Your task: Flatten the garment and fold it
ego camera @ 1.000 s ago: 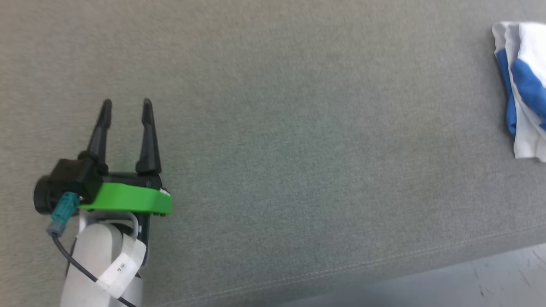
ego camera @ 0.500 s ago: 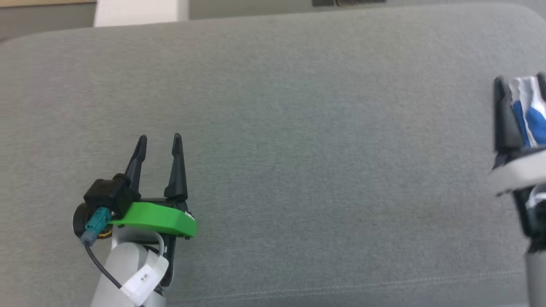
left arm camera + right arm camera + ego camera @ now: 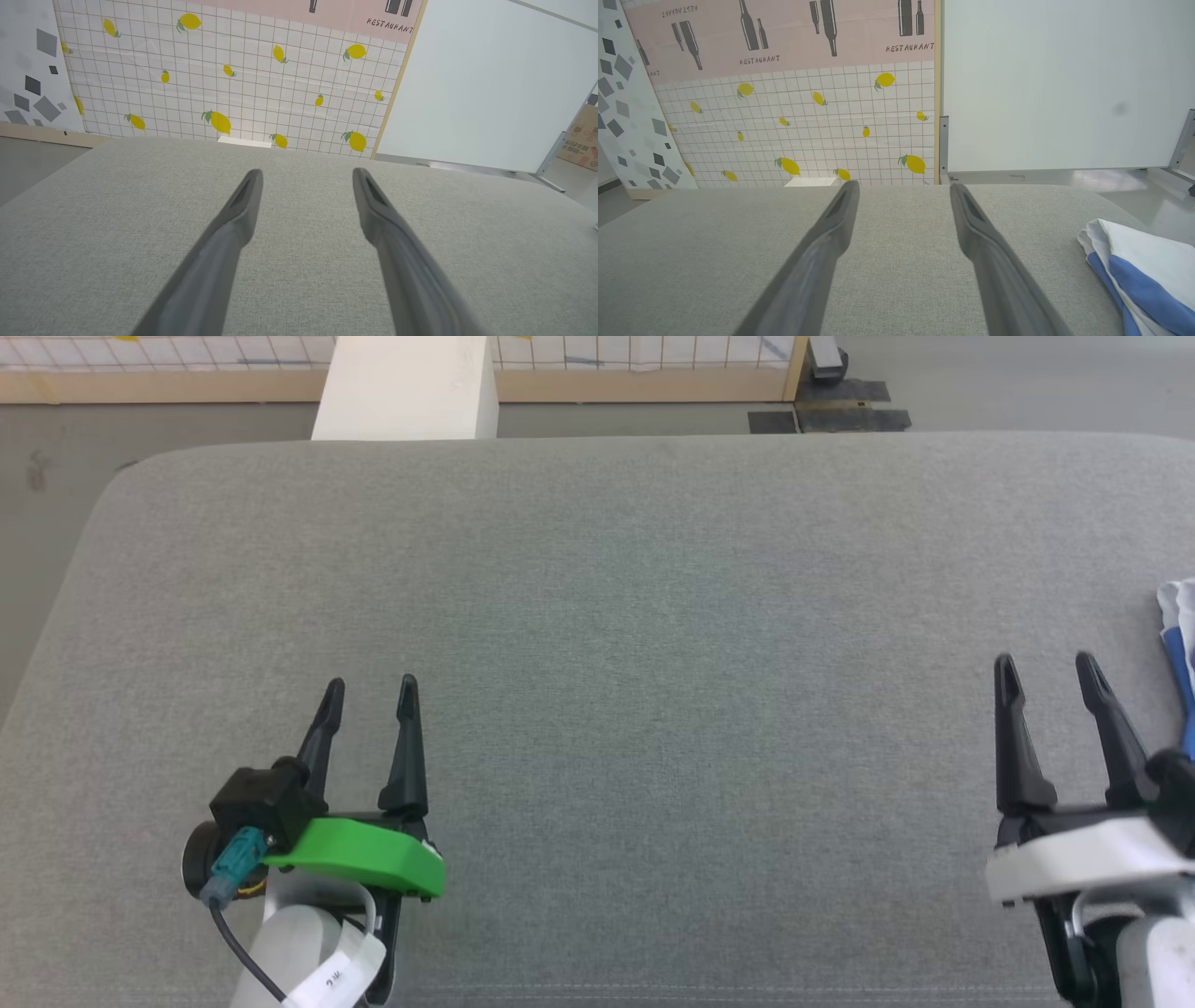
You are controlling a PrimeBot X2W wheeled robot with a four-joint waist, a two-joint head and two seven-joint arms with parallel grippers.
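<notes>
The garment (image 3: 1143, 275), white with blue parts, lies folded on the grey cushion (image 3: 597, 616) at its right side; in the head view only a sliver of it (image 3: 1178, 635) shows at the right edge. My right gripper (image 3: 1047, 670) stands open just left of the garment, apart from it, with nothing between its fingers (image 3: 831, 242). My left gripper (image 3: 371, 691) hovers open over the cushion at the lower left, empty too, its fingers (image 3: 238, 219) spread above bare fabric.
Beyond the cushion's far edge stand a white block (image 3: 406, 387), a lemon-patterned tiled wall panel (image 3: 224, 74) and a white board (image 3: 1059, 84). Grey floor (image 3: 56, 467) lies past the cushion's left corner. A cardboard box (image 3: 581, 140) sits far right.
The head camera has swung, so the whole picture shifted: the cushion's far edge and the wall came into view, and the right gripper now shows fully. Both grippers stay open.
</notes>
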